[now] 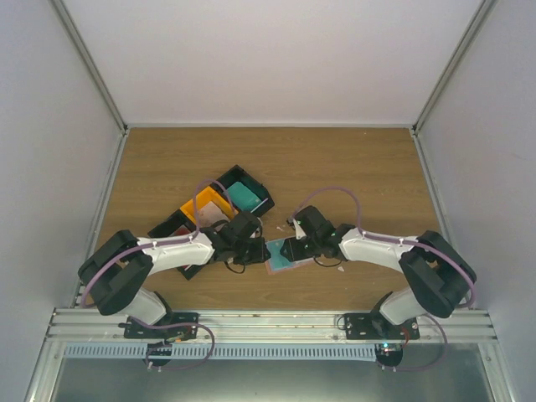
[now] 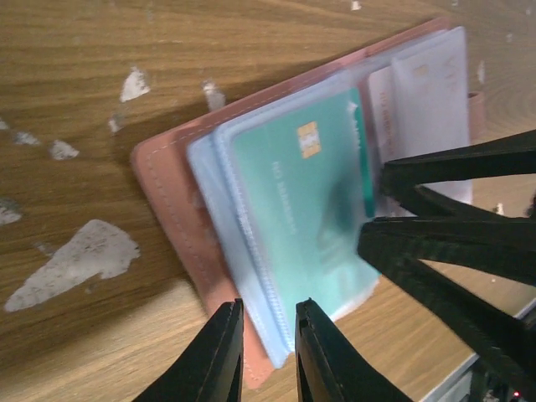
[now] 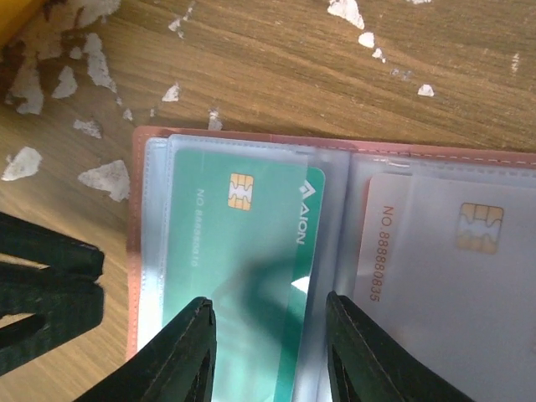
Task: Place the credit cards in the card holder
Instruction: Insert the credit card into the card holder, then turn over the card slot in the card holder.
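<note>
As sleeves (image 3: 332, 209) gleam, teal card (image 3: 243, 276), leathery holder (image 2: 170, 197)

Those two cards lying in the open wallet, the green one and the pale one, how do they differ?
The green card is teal with a white AION logo; the pale card is pinkish-white, no logo showing. The green card's number is faint, the pale card's reddish. Both carry a gold chip and lie in the open card holder.
</note>
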